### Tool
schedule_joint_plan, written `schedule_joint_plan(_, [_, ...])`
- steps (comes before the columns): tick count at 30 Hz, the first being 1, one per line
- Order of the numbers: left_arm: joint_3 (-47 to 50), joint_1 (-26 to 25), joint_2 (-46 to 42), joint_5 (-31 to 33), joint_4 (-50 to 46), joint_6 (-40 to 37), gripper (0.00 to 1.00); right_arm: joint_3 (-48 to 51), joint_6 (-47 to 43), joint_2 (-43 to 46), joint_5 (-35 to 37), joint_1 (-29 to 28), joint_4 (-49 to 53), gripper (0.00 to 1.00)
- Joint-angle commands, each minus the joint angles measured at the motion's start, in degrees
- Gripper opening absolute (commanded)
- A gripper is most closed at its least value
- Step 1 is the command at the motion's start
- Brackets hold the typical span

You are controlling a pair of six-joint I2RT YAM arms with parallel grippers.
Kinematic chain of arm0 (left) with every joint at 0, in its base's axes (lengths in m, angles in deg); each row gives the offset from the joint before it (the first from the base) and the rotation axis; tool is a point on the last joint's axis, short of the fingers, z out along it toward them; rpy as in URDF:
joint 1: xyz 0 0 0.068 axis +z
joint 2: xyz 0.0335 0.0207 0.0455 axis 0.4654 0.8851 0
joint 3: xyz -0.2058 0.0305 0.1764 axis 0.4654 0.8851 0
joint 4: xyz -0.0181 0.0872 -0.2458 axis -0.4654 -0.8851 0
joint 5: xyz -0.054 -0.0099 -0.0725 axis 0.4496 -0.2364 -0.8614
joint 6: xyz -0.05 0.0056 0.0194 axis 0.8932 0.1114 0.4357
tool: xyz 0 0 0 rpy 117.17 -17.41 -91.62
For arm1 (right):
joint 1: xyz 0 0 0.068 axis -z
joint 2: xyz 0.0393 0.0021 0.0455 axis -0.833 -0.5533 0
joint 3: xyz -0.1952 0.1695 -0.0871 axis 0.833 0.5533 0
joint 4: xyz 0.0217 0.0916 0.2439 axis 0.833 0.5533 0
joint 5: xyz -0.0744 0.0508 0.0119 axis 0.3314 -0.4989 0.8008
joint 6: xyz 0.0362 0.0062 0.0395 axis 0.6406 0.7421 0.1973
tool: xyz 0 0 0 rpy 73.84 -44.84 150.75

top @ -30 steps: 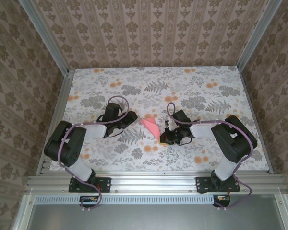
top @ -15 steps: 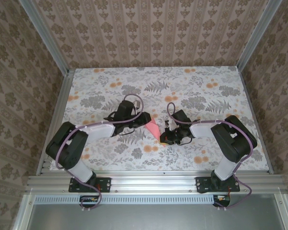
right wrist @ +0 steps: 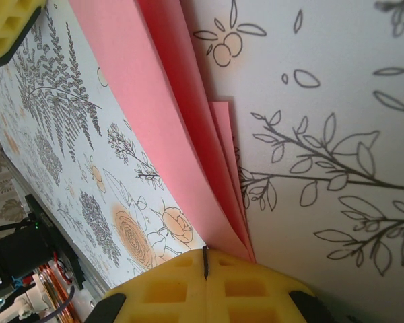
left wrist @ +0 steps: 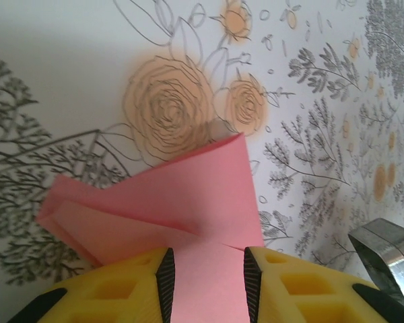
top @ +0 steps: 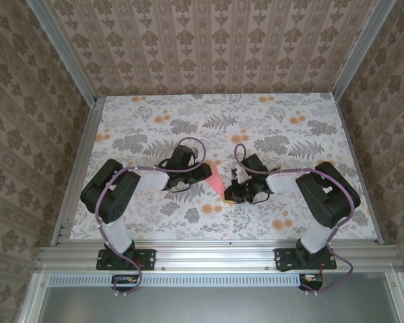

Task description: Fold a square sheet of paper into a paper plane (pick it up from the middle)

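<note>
Pinching paper plane, right fingers closed; left fingers parted astride it; floral table.

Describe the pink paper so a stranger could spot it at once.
Start at the flower-print table, then look mid-table between the left gripper and right gripper. The folded pink paper there is plain and sharp-edged, unlike the round orange flower prints.

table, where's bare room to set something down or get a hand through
Free: the far half of the table, between the back wall and the arms; also the near strip between the two bases. Crowded: the middle, where the left tool and right tool meet at the paper.
</note>
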Motion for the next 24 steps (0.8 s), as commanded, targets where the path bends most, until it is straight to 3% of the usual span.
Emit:
schedule_joint_plan(1, [-0.06,1.60,1.24,2.71,-0.18,-2.09,0.35,2.23,-0.14,-4.48,7.81,-0.14,7.70,0.00])
schedule_joint_plan(24, [-0.91,7.43,2.67,0.02,-2.15,-5.29,0.36,2.37,-0.16,-4.18,7.90,-0.15,8.43,0.00])
